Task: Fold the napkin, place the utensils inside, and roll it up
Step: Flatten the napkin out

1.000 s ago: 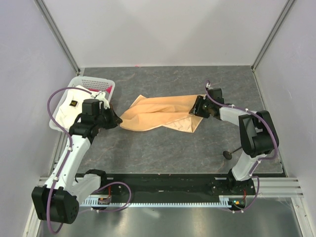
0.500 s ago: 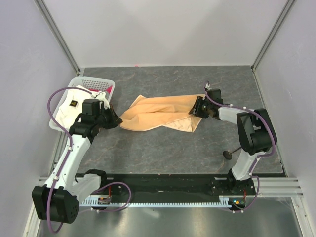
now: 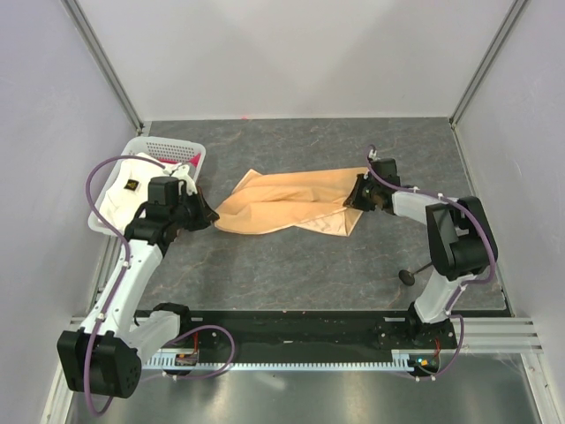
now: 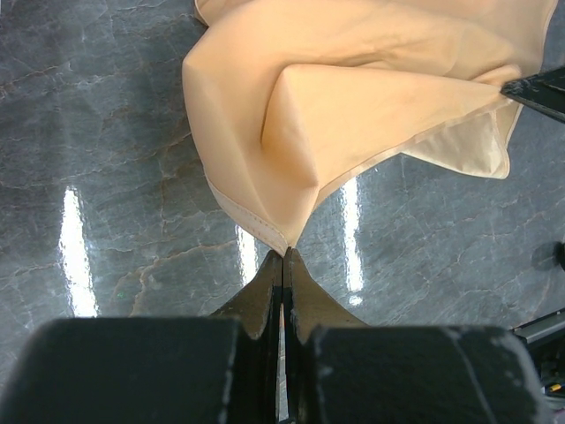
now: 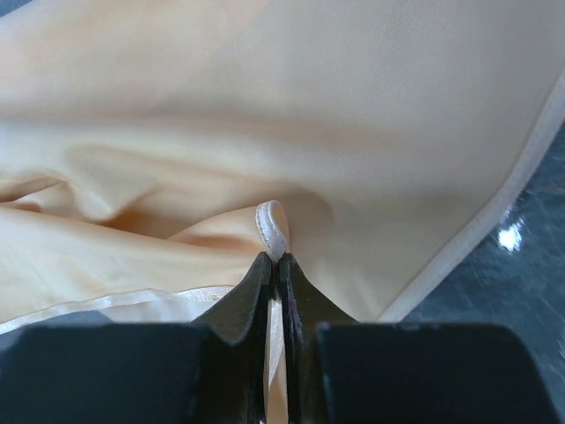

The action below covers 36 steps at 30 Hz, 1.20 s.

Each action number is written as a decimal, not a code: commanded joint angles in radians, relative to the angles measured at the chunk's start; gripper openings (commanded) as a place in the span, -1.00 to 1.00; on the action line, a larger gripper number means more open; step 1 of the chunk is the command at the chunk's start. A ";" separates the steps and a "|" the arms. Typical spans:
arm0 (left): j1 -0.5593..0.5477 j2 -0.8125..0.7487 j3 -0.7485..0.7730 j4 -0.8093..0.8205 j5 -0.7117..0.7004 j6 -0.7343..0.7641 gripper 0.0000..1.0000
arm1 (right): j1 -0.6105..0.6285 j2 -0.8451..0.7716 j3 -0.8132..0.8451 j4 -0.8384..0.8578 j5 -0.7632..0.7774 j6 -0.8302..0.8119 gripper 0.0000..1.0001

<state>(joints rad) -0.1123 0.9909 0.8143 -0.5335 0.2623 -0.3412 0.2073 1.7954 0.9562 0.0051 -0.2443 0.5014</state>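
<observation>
The peach-tan napkin (image 3: 287, 201) lies crumpled across the middle of the table. My left gripper (image 3: 213, 215) is shut on the napkin's left corner (image 4: 284, 243), the hem pinched at the fingertips. My right gripper (image 3: 355, 198) is shut on a folded bit of hem (image 5: 274, 231) at the napkin's right side. In the right wrist view the cloth (image 5: 291, 106) fills nearly everything. One utensil, a small black spoon-like piece (image 3: 411, 273), lies near the right arm's base, apart from the napkin.
A white basket (image 3: 144, 152) at the left edge holds a white cloth with a dark mark (image 3: 124, 190) and a pink-red cloth (image 3: 190, 162). Walls enclose the table on three sides. Bare grey tabletop (image 3: 291, 265) lies in front of the napkin.
The right gripper's jaws have closed onto the napkin's hem. The left gripper and the napkin's left corner have stayed where they were.
</observation>
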 commanded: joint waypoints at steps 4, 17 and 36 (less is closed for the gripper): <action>0.005 0.011 0.084 0.033 0.011 -0.005 -0.96 | -0.002 -0.270 0.050 -0.190 0.125 -0.058 -0.86; 0.006 -0.253 0.347 -0.023 0.014 -0.110 -0.96 | 0.001 -0.898 0.212 -0.573 0.238 -0.078 -1.00; 0.005 0.127 0.709 0.065 0.179 -0.182 -0.96 | -0.003 -0.674 0.549 -0.602 0.358 -0.127 -1.00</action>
<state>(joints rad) -0.1123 0.9104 1.5272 -0.5514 0.3927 -0.4805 0.2073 0.9508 1.5284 -0.6376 0.0517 0.4042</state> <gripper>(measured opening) 0.022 0.026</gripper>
